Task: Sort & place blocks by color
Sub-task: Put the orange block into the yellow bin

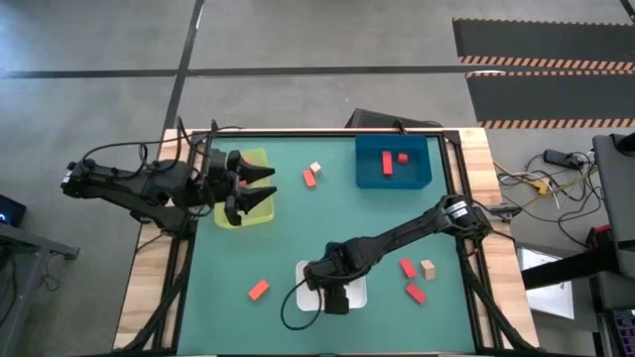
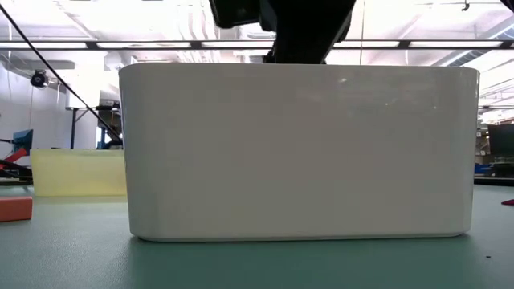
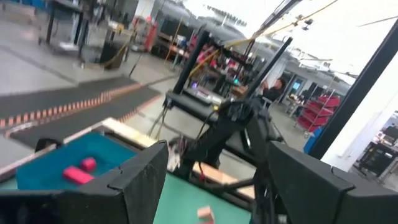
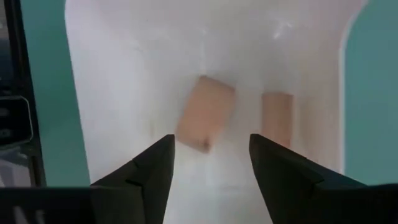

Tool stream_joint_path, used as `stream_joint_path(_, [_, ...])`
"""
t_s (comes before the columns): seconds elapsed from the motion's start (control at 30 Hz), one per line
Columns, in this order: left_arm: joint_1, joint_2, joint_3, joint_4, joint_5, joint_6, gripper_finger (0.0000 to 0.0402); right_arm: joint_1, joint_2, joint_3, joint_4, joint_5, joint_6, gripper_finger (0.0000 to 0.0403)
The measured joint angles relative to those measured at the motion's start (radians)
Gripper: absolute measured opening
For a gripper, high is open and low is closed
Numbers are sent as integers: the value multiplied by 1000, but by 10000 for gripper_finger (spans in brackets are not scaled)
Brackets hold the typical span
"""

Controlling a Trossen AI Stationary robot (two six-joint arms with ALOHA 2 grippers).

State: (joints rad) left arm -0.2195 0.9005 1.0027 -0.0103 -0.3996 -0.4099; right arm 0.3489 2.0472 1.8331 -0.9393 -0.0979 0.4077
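Note:
My right gripper [image 1: 334, 297] hangs open over the white tray [image 1: 357, 290], fingers pointing down. In the right wrist view [image 4: 208, 155] two tan blocks [image 4: 206, 121] [image 4: 277, 117] lie on the tray's floor beyond the fingertips, untouched. My left gripper [image 1: 268, 188] is open and empty above the yellow-green tray [image 1: 238, 213]. The blue tray [image 1: 417, 164] holds two red blocks [image 1: 387, 164] [image 1: 403, 158]. Loose on the green mat are an orange-red block [image 1: 310, 178], a tan block [image 1: 316, 168], an orange-red block [image 1: 259, 290], two red blocks [image 1: 408, 268] [image 1: 416, 294] and a tan block [image 1: 428, 268].
The low view is filled by the white tray's wall [image 2: 297, 152], with the yellow-green tray [image 2: 76, 172] and an orange-red block [image 2: 16, 207] at its left. The left wrist view looks across the blue tray [image 3: 37, 168] into the room. Cables lie beside the table's right edge [image 1: 536, 183].

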Motion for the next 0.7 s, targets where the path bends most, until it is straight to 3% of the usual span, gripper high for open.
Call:
stream_joint_path(0.2, [-18,0,0,-162,14,-109,260,0,-23,101,-198,162,-10,200])
stream_joint_path(0.37, [-43,23,0,-392,75,-329,260,0,-82,129,-290,316,1,200])
stream_joint_path(0.53, [-108,96,0,-569,257,-549,260,-18,-180,103,-330,472,-3,201])
stream_joint_path(0.7, [-272,204,0,-582,483,-753,260,-88,-285,43,-315,587,-48,201])
